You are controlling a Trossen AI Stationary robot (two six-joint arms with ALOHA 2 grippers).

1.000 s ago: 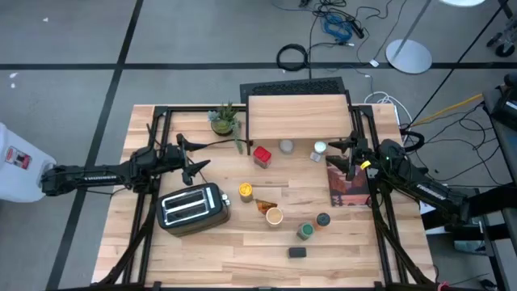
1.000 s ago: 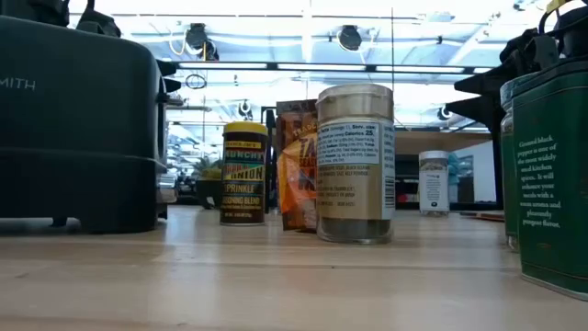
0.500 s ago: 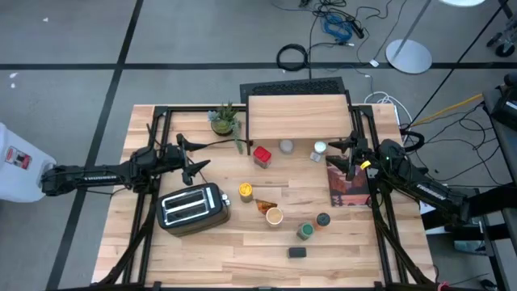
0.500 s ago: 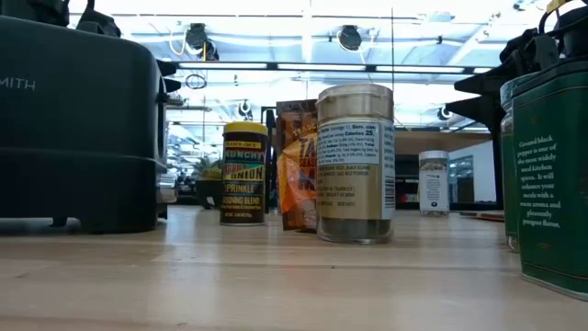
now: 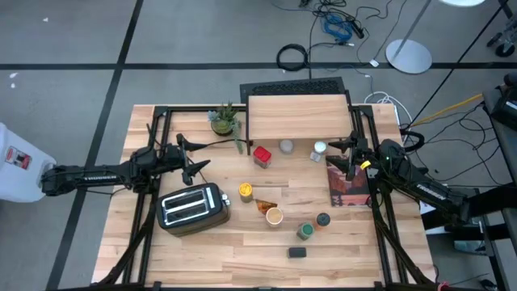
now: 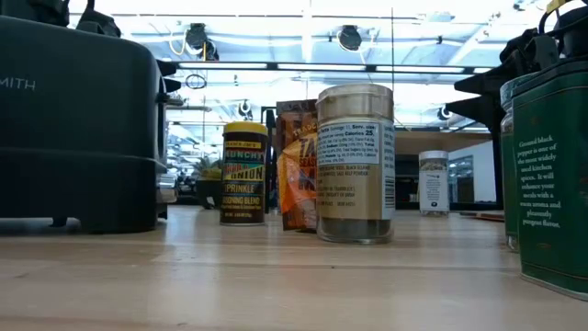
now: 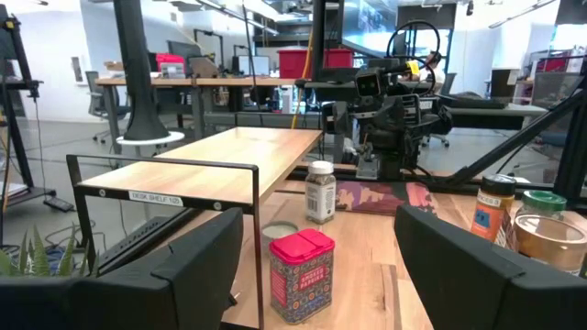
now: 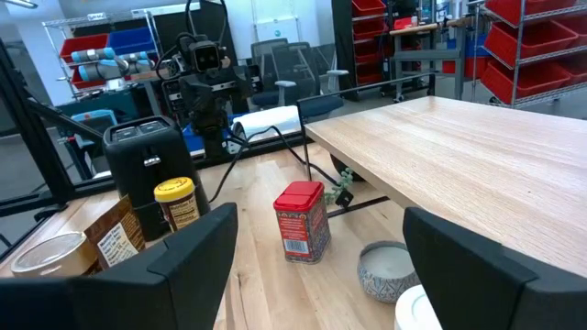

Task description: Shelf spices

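no spice was shelved: the shelf [image 5: 297, 115] top at the table's far edge stood bare. the red tin [image 5: 262, 155], jars and remaining spices sat on the table [image 5: 210, 250]. the left gripper [image 5: 196, 155] and right gripper [image 5: 339, 150] hovered spread wide, grasping nothing.

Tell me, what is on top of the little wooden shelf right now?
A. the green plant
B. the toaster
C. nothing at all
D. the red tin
C. The shelf top is bare wood, while the red tin stands on the table in front of it.
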